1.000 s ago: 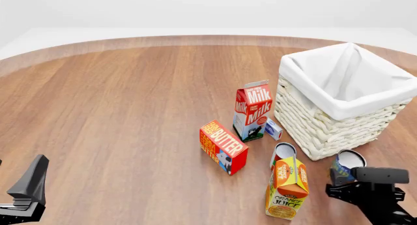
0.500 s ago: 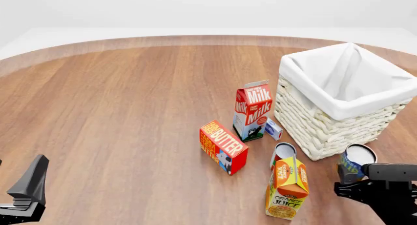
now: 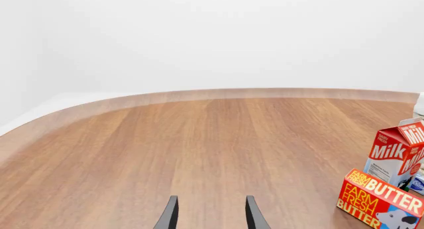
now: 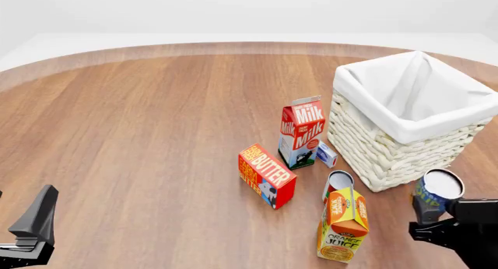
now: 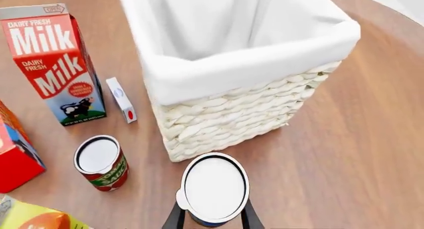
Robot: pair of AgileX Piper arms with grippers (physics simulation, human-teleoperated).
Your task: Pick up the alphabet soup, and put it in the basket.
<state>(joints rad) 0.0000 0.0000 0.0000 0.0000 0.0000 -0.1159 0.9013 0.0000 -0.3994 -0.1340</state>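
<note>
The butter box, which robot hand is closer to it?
The right one. The right gripper, holding the alphabet soup, is right of the butter box, past the juice carton. The left gripper is farther, at the table's left edge.

woven wicker basket (image 4: 389, 158) w/ cloth liner, matt wood-grain table (image 4: 155, 135), printed milk carton (image 4: 302, 132)

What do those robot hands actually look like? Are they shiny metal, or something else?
Not shiny: both look matte black and blocky. The left gripper shows a dark angular, wedge-shaped body at the picture's edge. Its fingers are thin, flat black blades tapering to narrow tips. The right gripper has a boxy black housing with squared edges. No cables, labels or markings are visible on either.
</note>
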